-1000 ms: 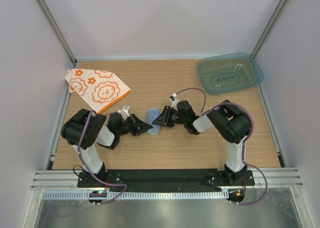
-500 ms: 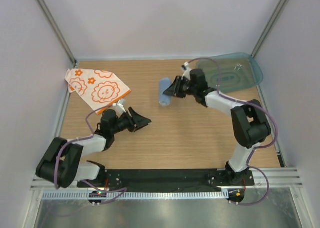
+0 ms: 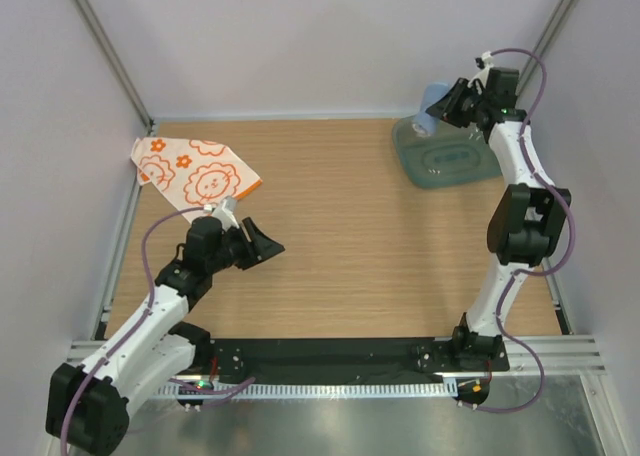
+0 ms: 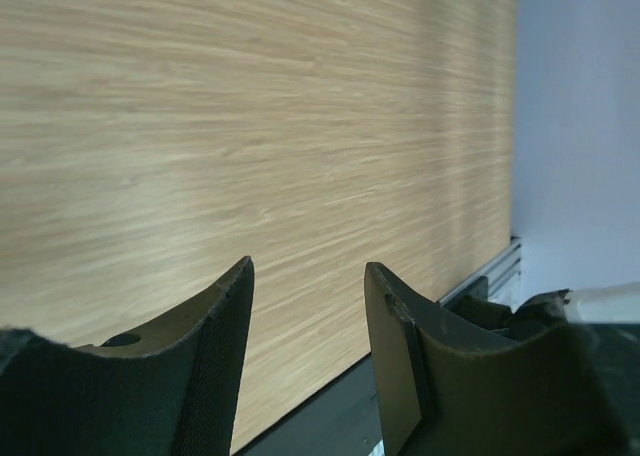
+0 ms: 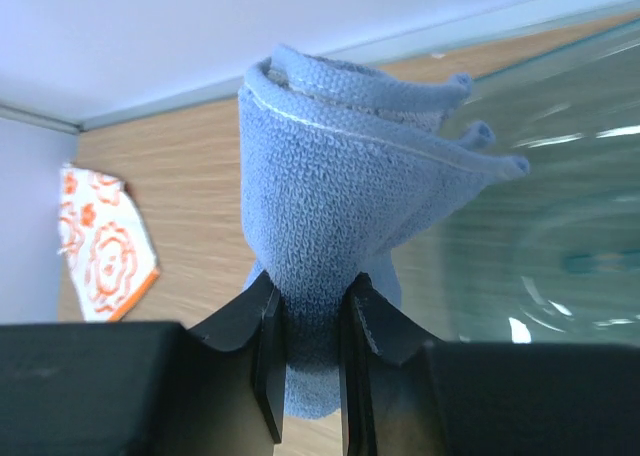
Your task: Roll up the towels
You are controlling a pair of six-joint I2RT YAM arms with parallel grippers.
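Note:
My right gripper [image 3: 443,109] is shut on the rolled light blue towel [image 3: 430,113] and holds it raised above the left end of the teal tray [image 3: 480,166]. In the right wrist view the blue roll [image 5: 345,206] is pinched between my gripper [image 5: 305,306]. The white towel with orange flower and lion prints [image 3: 195,176] lies spread flat at the far left of the table; it also shows in the right wrist view [image 5: 105,241]. My left gripper [image 3: 262,241] is open and empty, low over bare wood, just right of and below that towel. The left wrist view shows its gripper [image 4: 308,276] over bare wood only.
The translucent teal plastic tray [image 5: 560,206] sits at the far right corner of the wooden table [image 3: 340,236]. White walls close the back and both sides. A black base strip and metal rail [image 3: 330,361] run along the near edge.
My right gripper has carried the blue roll from the table's middle up and right to above the tray. My left arm has stretched out and its gripper shifted slightly left, opening.

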